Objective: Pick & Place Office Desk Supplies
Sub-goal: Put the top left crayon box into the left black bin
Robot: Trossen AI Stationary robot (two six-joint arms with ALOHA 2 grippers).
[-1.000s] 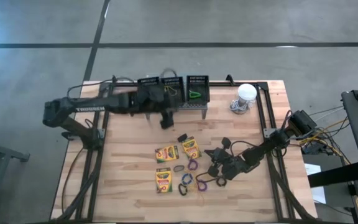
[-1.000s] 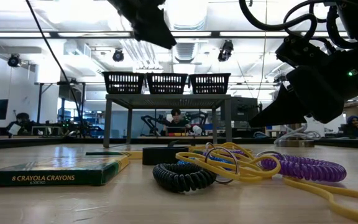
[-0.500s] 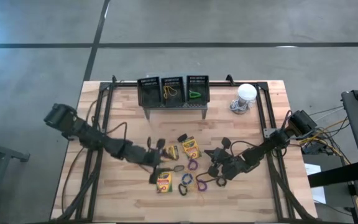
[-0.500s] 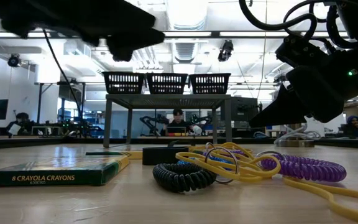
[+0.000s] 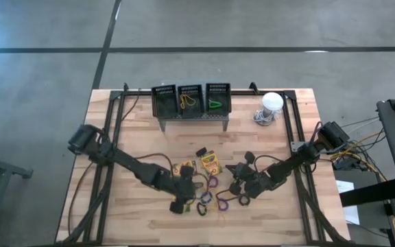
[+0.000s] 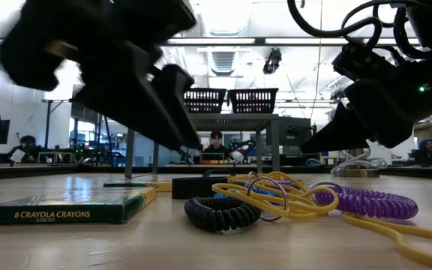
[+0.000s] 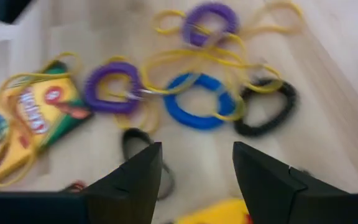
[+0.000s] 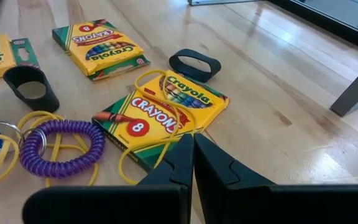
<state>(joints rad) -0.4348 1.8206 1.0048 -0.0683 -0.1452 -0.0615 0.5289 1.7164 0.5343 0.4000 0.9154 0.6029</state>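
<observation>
Yellow and green already show in two of the three black baskets (image 5: 190, 100) on the grey stand (image 5: 192, 118) at the far edge of the tabletop (image 5: 136, 137): what looks like a yellow rubber band in the middle one and a green loop in the right one, so your sorting has begun but is far from finished. Most of the supplies are still out on the wood: the crayon boxes (image 8: 161, 110) lie near the middle, one of them with a yellow band draped across it, and just beside them the purple loop (image 7: 112, 86), the blue loop (image 7: 198, 101) and the black loop (image 7: 265, 107) sit tangled with yellow rubber bands (image 7: 191, 58). Your left gripper (image 7: 196, 163) hangs low over this cluster with its fingers half open and nothing between them, the blue loop lying just ahead of the tips. Your right gripper (image 5: 237, 170) waits at the right side of the pile, fingers clenched together and empty. By my reckoning nearly the whole pile still has to go to the baskets, and the tangled bands may drag neighbouring pieces along with any pick.
</observation>
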